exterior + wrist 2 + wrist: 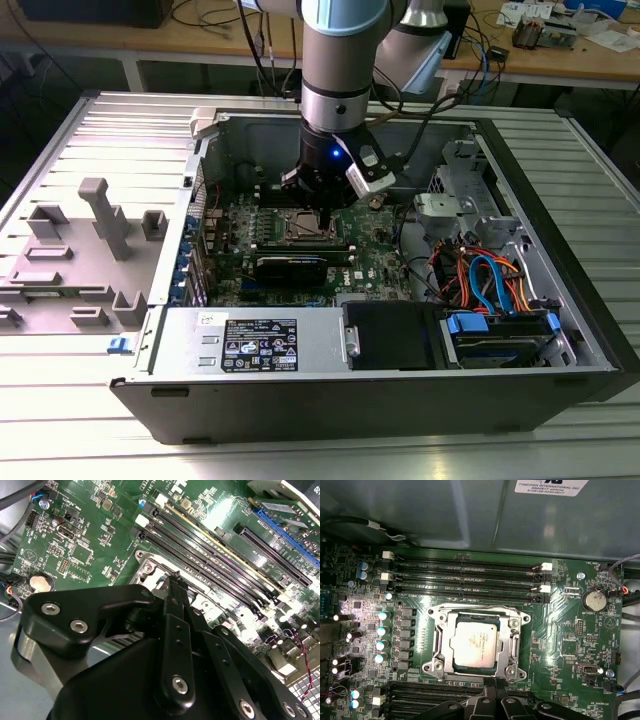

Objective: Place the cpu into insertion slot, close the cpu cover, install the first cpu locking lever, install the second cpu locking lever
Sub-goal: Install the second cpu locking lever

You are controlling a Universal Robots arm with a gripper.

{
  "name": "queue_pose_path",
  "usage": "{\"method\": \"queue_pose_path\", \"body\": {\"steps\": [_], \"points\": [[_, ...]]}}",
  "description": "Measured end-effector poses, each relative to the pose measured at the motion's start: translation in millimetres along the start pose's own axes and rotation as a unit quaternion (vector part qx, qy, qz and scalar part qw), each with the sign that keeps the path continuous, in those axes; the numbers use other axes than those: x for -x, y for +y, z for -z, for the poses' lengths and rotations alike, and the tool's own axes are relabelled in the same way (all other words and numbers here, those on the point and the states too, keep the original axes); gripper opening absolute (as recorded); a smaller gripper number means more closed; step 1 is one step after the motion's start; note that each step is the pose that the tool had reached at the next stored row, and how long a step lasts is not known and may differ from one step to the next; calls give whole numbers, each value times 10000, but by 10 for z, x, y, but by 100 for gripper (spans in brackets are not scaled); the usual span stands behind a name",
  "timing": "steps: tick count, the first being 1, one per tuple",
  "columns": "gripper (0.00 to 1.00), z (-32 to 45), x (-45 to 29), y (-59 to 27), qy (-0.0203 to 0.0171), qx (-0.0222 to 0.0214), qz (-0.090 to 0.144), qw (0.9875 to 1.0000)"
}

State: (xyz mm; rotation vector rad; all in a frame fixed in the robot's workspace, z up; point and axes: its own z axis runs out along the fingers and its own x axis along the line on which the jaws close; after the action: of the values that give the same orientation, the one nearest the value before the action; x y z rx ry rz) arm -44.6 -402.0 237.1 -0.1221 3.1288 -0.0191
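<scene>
In the exterior view, the arm's gripper (pixel 322 205) hangs low inside an open computer case (pixel 560 200) lying on a ribbed metal tabletop (pixel 100 130), its tip just above the insertion slot (pixel 300 226) on the green motherboard (pixel 375 255); a grey fixture tray (pixel 80 260) sits well apart at the exterior view's left.

In the second wrist view, the black gripper (pixel 175 580) comes to a narrow point with its jaws drawn together and nothing between them, poised at the metal edge of the socket frame (pixel 147 565), beside the long memory slots (pixel 215 555).

In the first wrist view, the cpu (pixel 474 643) already lies flat in the insertion slot (pixel 506 661), its silvery top showing through the window of the cpu cover (pixel 442 642), which appears to be down around it. The gripper (pixel 491 683) sits just beside the socket's near edge.

By the look of it, the chip is light, rigid and smooth-topped — fragile underneath, where contacts meet the socket — so it is best held by opposite edges. The cover is thin, stiff sheet metal on a hinge, best pushed on its frame border rather than over the window. The locking levers — thin wire, probably springy — cannot be picked out with certainty here.
</scene>
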Motion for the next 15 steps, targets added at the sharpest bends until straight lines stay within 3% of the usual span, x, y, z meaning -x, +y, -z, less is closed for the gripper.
{"method": "queue_pose_path", "body": {"steps": [9, 12, 15], "points": [[11, 0, 0, -3, 0, 4, 0, 10000], [11, 0, -2, -27, -4, 49, 0, 10000], [11, -1, -4, -52, -5, 61, 0, 10000]]}}
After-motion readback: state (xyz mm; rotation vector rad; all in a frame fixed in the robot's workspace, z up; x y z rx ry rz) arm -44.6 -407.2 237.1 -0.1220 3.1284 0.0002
